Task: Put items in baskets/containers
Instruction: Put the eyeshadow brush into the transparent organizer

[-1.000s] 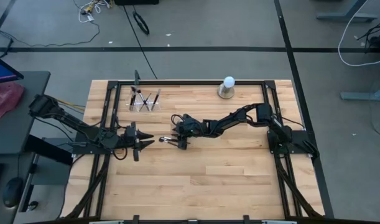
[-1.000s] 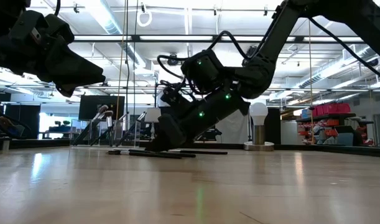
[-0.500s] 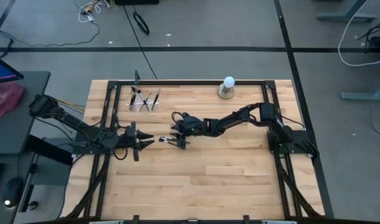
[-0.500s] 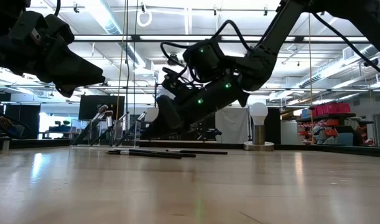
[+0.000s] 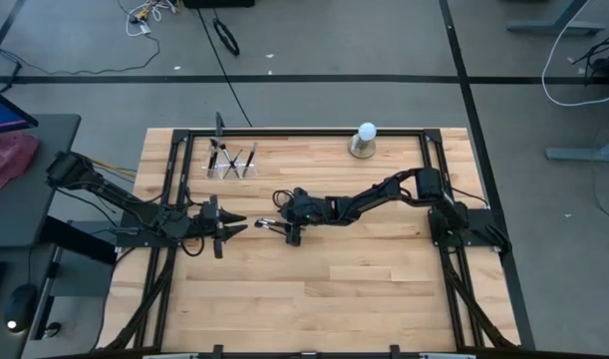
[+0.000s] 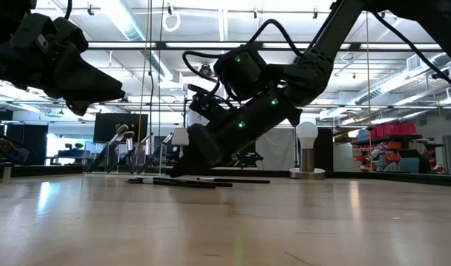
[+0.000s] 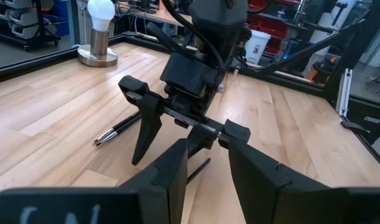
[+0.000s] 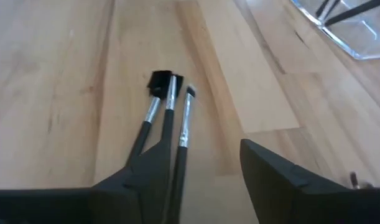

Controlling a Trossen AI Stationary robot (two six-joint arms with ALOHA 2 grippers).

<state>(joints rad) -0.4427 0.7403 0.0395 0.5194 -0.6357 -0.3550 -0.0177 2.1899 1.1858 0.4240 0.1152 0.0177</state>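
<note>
Three thin black-handled makeup brushes (image 8: pixel 168 118) lie flat side by side on the wood near the table's middle (image 5: pixel 267 224), also visible in the low view (image 6: pixel 182 182). My right gripper (image 8: pixel 199 171) is open, tilted down just above them (image 6: pixel 192 157); their handles run under one finger (image 8: pixel 143 171), touching or not I cannot tell. The clear holder (image 5: pixel 232 163) stands near the far left edge with several brushes leaning upright in it. My left gripper (image 5: pixel 232 227) waits open, left of the lying brushes.
A white ball on a grey round base (image 5: pixel 365 141) stands at the far edge, right of the holder. A black metal frame (image 5: pixel 174 170) runs along the table's left, far and right sides. Bare wood lies toward the near edge.
My right gripper rose off the table above the lying brushes, then came back down toward them, ending slightly nearer the table's near edge. The brushes on the wood kept their place.
</note>
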